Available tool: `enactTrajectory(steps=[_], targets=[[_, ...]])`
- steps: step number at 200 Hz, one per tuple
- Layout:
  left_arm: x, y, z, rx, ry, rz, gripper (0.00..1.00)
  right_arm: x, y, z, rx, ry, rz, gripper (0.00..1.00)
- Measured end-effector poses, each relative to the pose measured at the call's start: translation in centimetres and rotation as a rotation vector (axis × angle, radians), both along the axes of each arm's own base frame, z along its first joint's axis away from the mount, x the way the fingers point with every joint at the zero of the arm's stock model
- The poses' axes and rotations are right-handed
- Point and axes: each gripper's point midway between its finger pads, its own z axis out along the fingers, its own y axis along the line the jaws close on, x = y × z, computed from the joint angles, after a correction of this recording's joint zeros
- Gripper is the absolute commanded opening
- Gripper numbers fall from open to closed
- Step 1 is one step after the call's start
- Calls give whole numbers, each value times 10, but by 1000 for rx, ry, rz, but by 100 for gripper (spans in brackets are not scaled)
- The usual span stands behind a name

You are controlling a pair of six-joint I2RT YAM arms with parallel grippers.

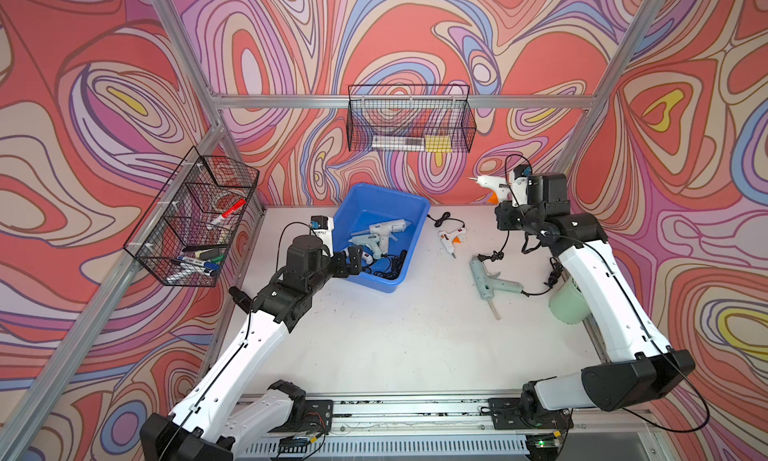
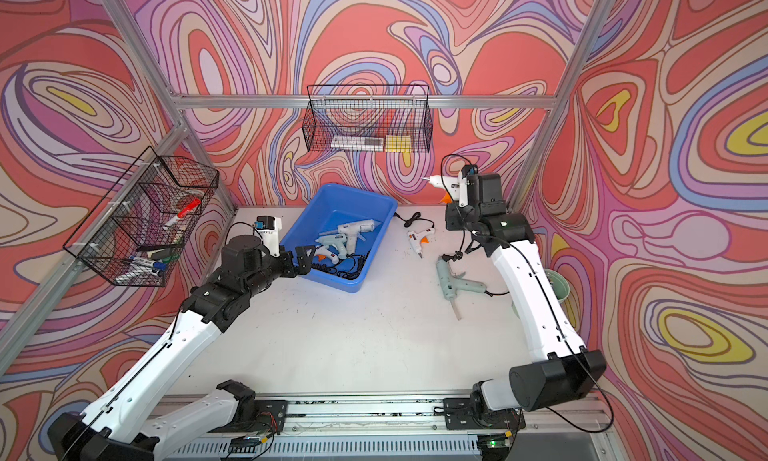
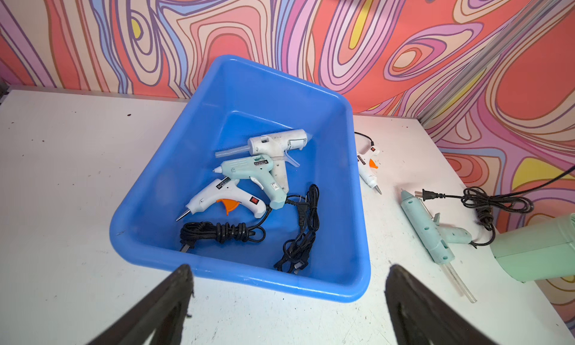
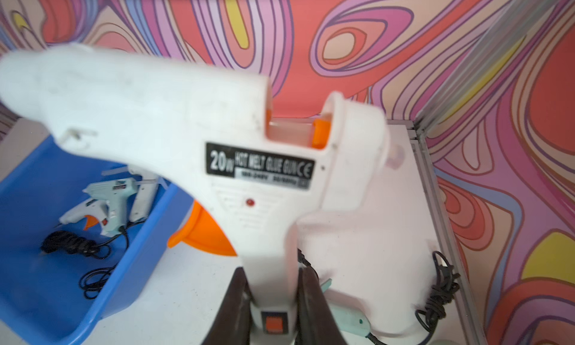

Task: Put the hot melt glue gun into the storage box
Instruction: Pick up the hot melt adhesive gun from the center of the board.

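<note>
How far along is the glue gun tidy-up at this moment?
Done: three glue guns lie in the storage box. In hand: the right claw is shut on a white glue gun, raised, not yet over the box. Remaining: a small white gun and a mint-green gun on the table. The left claw is open and empty.

The storage box (image 3: 174, 160) at the centre of the left wrist view is smooth blue plastic with a soft sheen on its rim, and the table (image 3: 62, 172) under it is matt white, scuffed and flecked with dark specks. Filling the right wrist view, the glue gun (image 4: 155, 116) is white plastic, slightly grimy, with a smooth orange trigger (image 4: 202, 237) and a black printed label (image 4: 258, 166); the fingers (image 4: 311, 315) at its handle look matt and dark.
</note>
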Motion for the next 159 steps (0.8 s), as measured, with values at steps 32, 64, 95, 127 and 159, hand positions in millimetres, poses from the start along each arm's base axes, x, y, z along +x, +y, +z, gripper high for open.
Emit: enactTrajectory(steps=[32,64,95,127,159], targets=[[2,-11,-1,-22,1,-48,99,-17,16,29,76,-63,81,0],[4,-32,-2,-68,7,-152,99,-24,37,77,177,-178,176,0],[5,-45,-11,-81,33,-204,99,-31,61,126,278,-307,280,0],[4,-45,-12,-80,35,-203,99,-30,96,163,346,-393,403,0],[6,-39,-11,-69,27,-168,99,-12,139,183,377,-432,508,0]])
